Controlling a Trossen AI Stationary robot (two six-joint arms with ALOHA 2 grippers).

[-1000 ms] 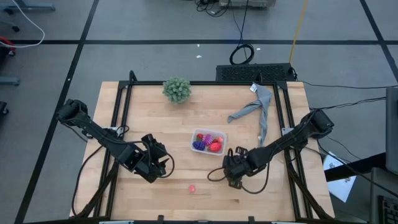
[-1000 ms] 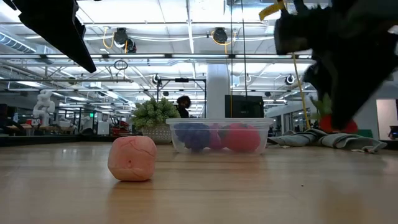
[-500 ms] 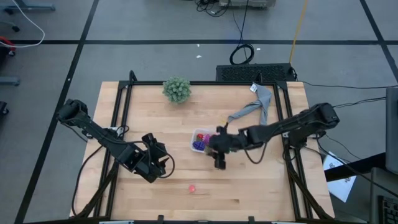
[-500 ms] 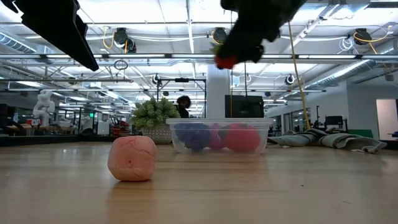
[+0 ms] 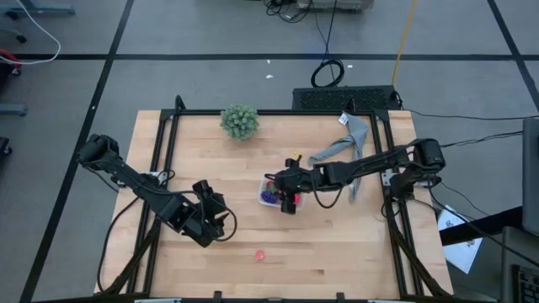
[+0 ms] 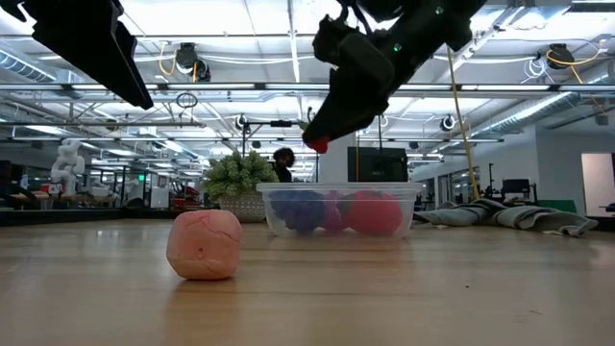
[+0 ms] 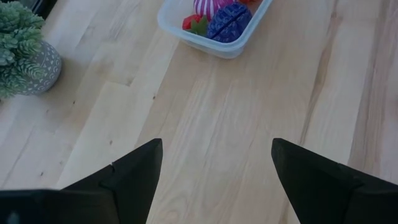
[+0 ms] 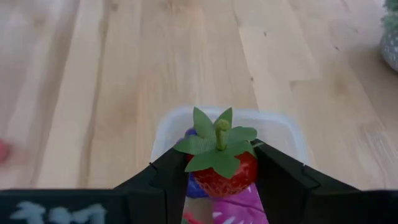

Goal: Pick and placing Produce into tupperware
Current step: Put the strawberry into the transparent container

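Note:
My right gripper (image 5: 287, 199) hovers above the clear tupperware (image 5: 271, 192) near the table's middle, shut on a red strawberry (image 8: 222, 173) with a green leaf cap. In the low view the strawberry (image 6: 316, 144) hangs well above the tupperware (image 6: 341, 210). A dark purple cluster (image 7: 229, 20), a magenta ball and red pieces lie inside. A pink fruit (image 5: 260, 253) rests on the wood near the near edge; the low view shows that fruit (image 6: 204, 244) too. My left gripper (image 5: 215, 222) waits open to the container's left, over bare wood. My right gripper pinches the strawberry by its red sides (image 8: 246, 172) between the two fingers (image 8: 277, 180); its leaf cap and stem face back toward the wrist. The fingers slant down from the table's right. The strawberry is lifted clear, above the tupperware.
A green bushy plant (image 5: 240, 120) in a grey pot stands near the far edge. A grey cloth (image 5: 347, 146) lies at the far right. A black rail frame (image 5: 162, 151) runs along the table's sides. Bare wood lies between the tupperware and the near edge.
My right gripper, shut on the strawberry, has risen and swung from the table's near right toward the left and far side. It now hangs over the tupperware, a little lower than half a second ago. The left arm kept still.

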